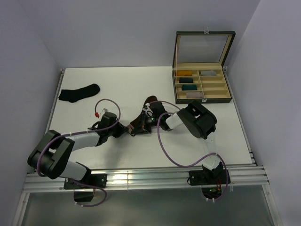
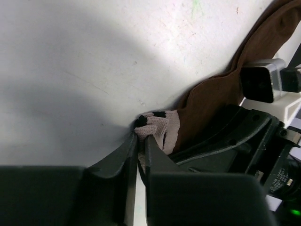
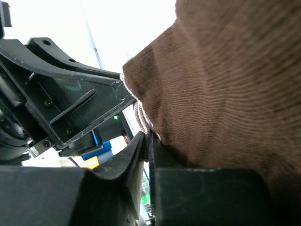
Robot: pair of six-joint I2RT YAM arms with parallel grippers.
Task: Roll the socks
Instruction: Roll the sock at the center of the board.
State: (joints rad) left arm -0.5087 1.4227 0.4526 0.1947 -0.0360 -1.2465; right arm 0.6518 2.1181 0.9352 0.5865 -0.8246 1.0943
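Left of the box (image 1: pixel 203 100), your left claw (image 2: pixel 142 139) clamps the striped cuff of the brown sock (image 2: pixel 207 99) while the right claw (image 3: pixel 146 137) pinches the cuff too, likely pinning it for rolling (black sock (image 1: pixel 79 92) lies farther left).

A robotics lab cell is being shown: a white table (image 1: pixel 141 84) is being boxed in by plain pale walls (image 1: pixel 117 33), a left arm (image 1: pixel 84 140) and a right arm (image 1: pixel 200 120) are being carried on an aluminium rail (image 1: pixel 150 175), and purple cables (image 1: pixel 160 141) are being trailed across it.
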